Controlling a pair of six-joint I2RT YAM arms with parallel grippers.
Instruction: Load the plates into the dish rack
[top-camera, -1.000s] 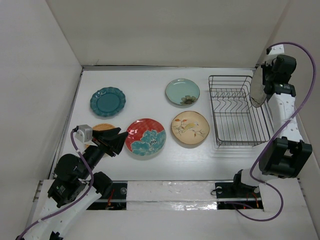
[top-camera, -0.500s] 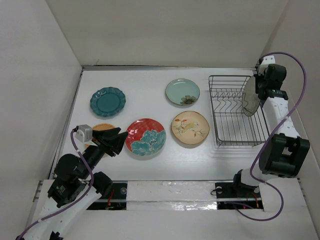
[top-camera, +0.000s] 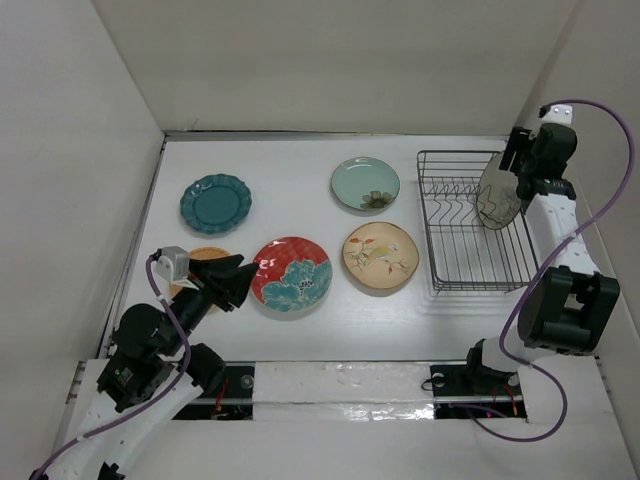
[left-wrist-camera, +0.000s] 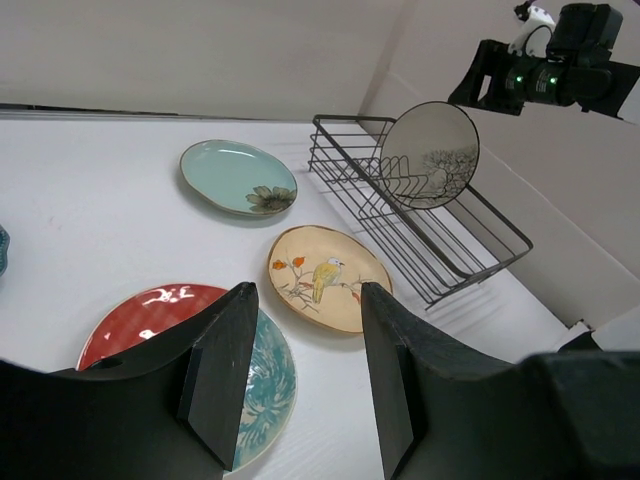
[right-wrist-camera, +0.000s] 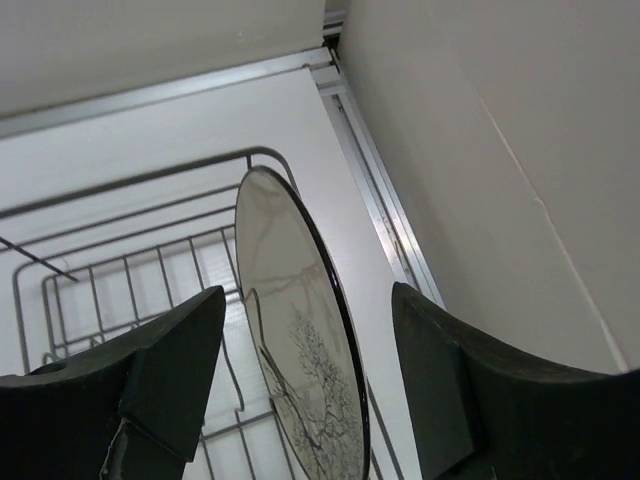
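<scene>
Right pincer (top-camera: 517, 170) is open around the cream plate with the dark rim (top-camera: 498, 195), which is let go and standing upright. The fingers stand apart on either side of the plate. The plate stands by itself at the far right end of the dish rack (top-camera: 485, 286), down between the prongs as far as I can tell.

What I'd worry about:
- It's an edge grip on glazed ceramic. If the bite is shallow, the plate could swing or slip out on the way down and land hard on the wires.
- The plate looks a bit tilted next to the prongs below it. If its lower edge is on top of a prong or the raised side wire instead of in a slot, it could tip over.
- The wall is just beside the pincer on its outer side, so there isn't much room to correct that way.

Left pincer (top-camera: 240, 282) is part open and holding nothing. The red plate (top-camera: 292, 273) is just in front of it and the orange plate (top-camera: 207, 254) is partly hidden under it. Drop too low there and a finger clips a rim.
</scene>
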